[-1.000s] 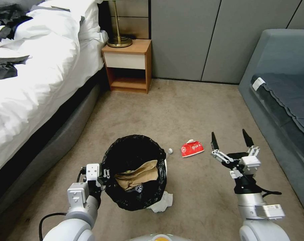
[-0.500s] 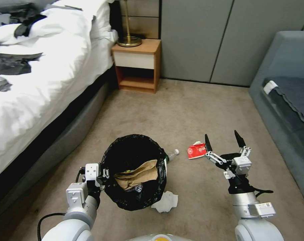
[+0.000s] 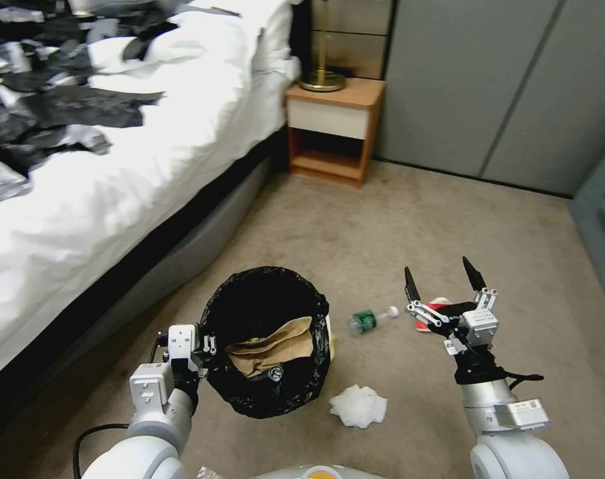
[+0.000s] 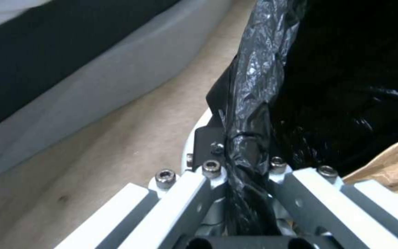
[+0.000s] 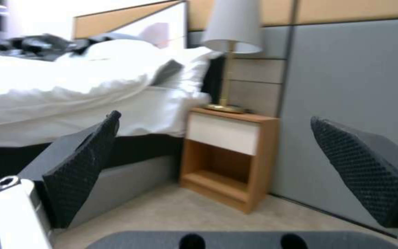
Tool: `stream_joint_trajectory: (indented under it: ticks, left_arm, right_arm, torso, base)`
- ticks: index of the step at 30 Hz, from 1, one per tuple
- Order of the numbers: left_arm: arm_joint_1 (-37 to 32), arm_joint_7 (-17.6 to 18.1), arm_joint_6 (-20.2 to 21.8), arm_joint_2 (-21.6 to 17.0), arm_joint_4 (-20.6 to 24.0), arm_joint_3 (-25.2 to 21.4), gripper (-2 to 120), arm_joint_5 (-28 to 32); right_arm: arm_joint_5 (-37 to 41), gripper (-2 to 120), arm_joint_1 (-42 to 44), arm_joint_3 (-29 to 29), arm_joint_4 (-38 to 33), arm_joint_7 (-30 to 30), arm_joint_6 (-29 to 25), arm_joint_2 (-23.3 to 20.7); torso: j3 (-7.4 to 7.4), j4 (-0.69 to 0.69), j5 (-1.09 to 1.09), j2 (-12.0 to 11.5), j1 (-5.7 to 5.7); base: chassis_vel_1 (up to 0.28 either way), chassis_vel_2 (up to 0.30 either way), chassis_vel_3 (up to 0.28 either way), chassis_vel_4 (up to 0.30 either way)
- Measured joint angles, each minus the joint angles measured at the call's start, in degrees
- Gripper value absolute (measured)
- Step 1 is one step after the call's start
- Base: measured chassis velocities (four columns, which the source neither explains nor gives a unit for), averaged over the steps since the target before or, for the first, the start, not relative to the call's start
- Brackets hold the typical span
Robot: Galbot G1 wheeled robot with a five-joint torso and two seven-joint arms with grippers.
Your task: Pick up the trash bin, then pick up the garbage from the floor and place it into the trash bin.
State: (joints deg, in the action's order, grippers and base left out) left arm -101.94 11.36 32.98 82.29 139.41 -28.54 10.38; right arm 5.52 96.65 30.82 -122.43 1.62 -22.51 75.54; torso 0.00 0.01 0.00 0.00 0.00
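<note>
Red packet mostly hidden behind right gripper. Trash bin: white body covered by black liner. Brown paper bag partly buried. Left gripper fingertips hidden in liner folds. Sofa cut off at edge.

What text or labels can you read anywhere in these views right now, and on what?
Nothing is legible.
Green label on the clear bottle: too small to read.
Red packet behind the right hand: print hidden.
Sticker on the right arm's wrist: blurred.
Brown paper bag in the trash bin: markings unreadable.
</note>
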Motion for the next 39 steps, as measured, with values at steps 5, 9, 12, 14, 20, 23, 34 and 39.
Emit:
stream_joint_trajectory:
  ticks: [5,9,12,14,20,23,34,39]
  left_arm:
    - [0.23,0.06,-0.07,0.07,-0.01,-0.01,0,0.0]
    - [0.3,0.06,-0.13,0.04,-0.03,-0.04,0,0.04]
    - [0.28,0.04,-0.14,-0.01,0.0,-0.19,0,0.16]
    - [0.25,0.07,-0.14,-0.1,0.12,-0.43,0,0.34]
    - [0.01,0.12,-0.18,-0.03,0.37,-0.63,0,0.47]
    - [-0.1,0.13,-0.3,0.33,0.37,-0.59,0,0.3]
    - [-0.3,0.17,-0.35,0.96,0.17,-0.48,0,-0.55]
    - [-0.41,0.19,-0.37,1.1,0.03,-0.47,0,-0.83]
  right_arm:
    - [-0.53,100,-0.26,-0.42,0.92,2.28,0.85,-1.95]
    - [-0.59,100,-0.02,-1.54,2.14,5.55,4.42,-5.4]
    - [-0.68,100,-0.37,-2.94,3.46,6.76,6.6,-8.17]
    - [-0.45,100,-0.85,-5.06,4.91,7.54,9.34,-12.16]
    - [1.03,100,-2.91,-11.1,9.95,10.02,15.05,-20.07]
    - [1.3,100,-5.05,-15.06,15.47,12.95,16.17,-22.71]
    - [-1.21,100,-11.32,-22.84,30.68,17.31,13.79,-22.44]
    - [-1.75,100,-13.66,-24.29,36.44,17.6,12.8,-21.67]
  torso:
    - [0.0,0.01,0.0,0.0,0.0]
    - [0.0,-0.03,0.0,0.0,0.0]
    - [0.0,-0.03,0.01,0.0,0.0]
    - [0.0,-0.01,0.0,0.0,0.0]
    - [0.0,-0.01,0.0,0.0,0.0]
    - [0.0,-0.01,0.01,0.0,0.0]
    - [0.0,0.0,0.0,0.0,0.0]
    - [0.0,-0.01,0.0,0.0,0.0]
  base:
    - [0.079,0.069,0.102,0.092]
    - [0.0,0.0,0.0,0.0]
    - [0.0,0.0,0.0,0.0]
    - [0.0,0.0,0.0,0.0]
    - [0.0,0.0,0.0,0.0]
    - [0.0,0.0,0.0,0.0]
    - [0.0,0.0,0.0,0.0]
    - [0.0,0.0,0.0,0.0]
